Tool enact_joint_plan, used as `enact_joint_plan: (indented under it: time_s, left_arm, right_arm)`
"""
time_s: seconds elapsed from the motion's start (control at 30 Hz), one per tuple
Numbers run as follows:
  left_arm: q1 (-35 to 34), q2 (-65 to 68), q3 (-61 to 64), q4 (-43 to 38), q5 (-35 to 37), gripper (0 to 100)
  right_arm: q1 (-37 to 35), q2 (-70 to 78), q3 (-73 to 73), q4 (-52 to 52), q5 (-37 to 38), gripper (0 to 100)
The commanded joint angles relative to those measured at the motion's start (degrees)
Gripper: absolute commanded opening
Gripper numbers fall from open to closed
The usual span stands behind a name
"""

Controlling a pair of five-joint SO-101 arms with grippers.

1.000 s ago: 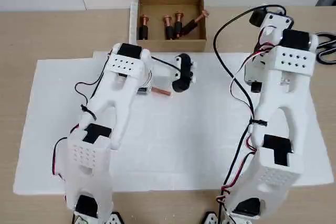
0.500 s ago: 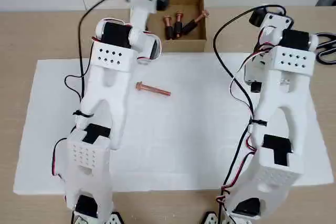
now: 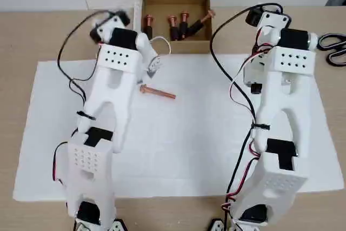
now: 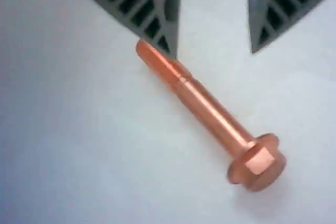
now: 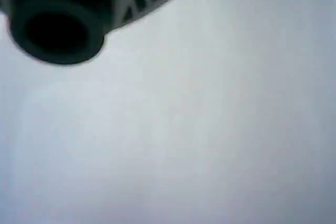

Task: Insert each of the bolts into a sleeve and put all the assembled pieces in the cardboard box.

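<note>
The bolt (image 3: 158, 91) lies flat on the white foam mat (image 3: 189, 150), loose, with its flanged head toward the left arm's side and its shank pointing out toward the middle of the mat. Directly over it hangs the left gripper (image 4: 210, 19), its jaws well apart. One ribbed fingertip (image 4: 157, 19) sits above the plain end of the shank, the other is off to the side, and neither looks to be touching the copper.

Across the mat, well apart from the bolt, the right gripper (image 5: 105, 9) looks clamped on a black sleeve (image 5: 55, 32). The sleeve is carried off the mat with its open mouth showing.

I'd say the step in hand is picking up this bolt so it can be fed into that waiting sleeve. From where I stand the next move calls for the left gripper to straddle the shank, come down and close across it. It should leave enough of the plain end free to enter the sleeve.

The cardboard box (image 3: 175, 47) stands on the tabletop (image 3: 32, 31) just past the mat's far edge, with several assembled pieces (image 3: 178, 25) already inside. A pair of scissors (image 3: 332, 47) lies out beyond the right arm. Nothing sits between bolt and sleeve. The left arm's own slack cable near the box is the only thing I'd watch.
</note>
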Motion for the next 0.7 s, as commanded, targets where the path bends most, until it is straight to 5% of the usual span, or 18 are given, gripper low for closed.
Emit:
enact_joint_plan:
  time_s: [0.0,0.2,0.67]
  left_arm:
    - [0.09,-0.18,0.57,0.88,3.25,9]
    - [0.18,3.52,0.22,0.70,11.16,9]
    - [0.97,10.02,-4.62,-2.64,17.05,9]
  right_arm:
    - [-0.31,-4.00,-3.16,0.84,-0.53,0.3]
    - [-0.40,-4.00,-3.16,0.84,-0.53,0.3]
    - [-0.57,-4.09,-2.11,0.75,-0.53,0.3]
